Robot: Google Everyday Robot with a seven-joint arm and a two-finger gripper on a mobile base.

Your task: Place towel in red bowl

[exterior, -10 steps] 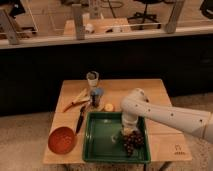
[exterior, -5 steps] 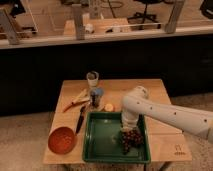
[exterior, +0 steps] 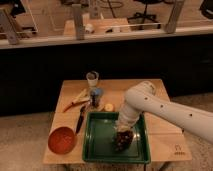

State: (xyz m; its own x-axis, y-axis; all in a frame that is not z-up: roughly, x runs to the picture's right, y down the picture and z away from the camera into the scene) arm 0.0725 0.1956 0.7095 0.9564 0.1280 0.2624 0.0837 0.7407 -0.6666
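Observation:
The red bowl [exterior: 62, 139] stands at the table's front left corner and looks empty. A dark bunched thing, likely the towel [exterior: 123, 141], hangs over the green tray [exterior: 98, 145] right of the bowl. My white arm reaches in from the right and bends down over the tray. My gripper [exterior: 122, 134] is right on top of the dark bundle, which partly hides it. The bundle is held.
On the wooden table [exterior: 160, 125] behind the tray are a glass cup [exterior: 92, 77], a small bluish can [exterior: 96, 97], a yellow round item [exterior: 108, 107], a yellow and orange item [exterior: 75, 100] and a dark utensil [exterior: 81, 120]. A dark counter stands behind.
My gripper has shifted slightly left over the tray and risen. The dark bundle has moved with it; nothing else has moved.

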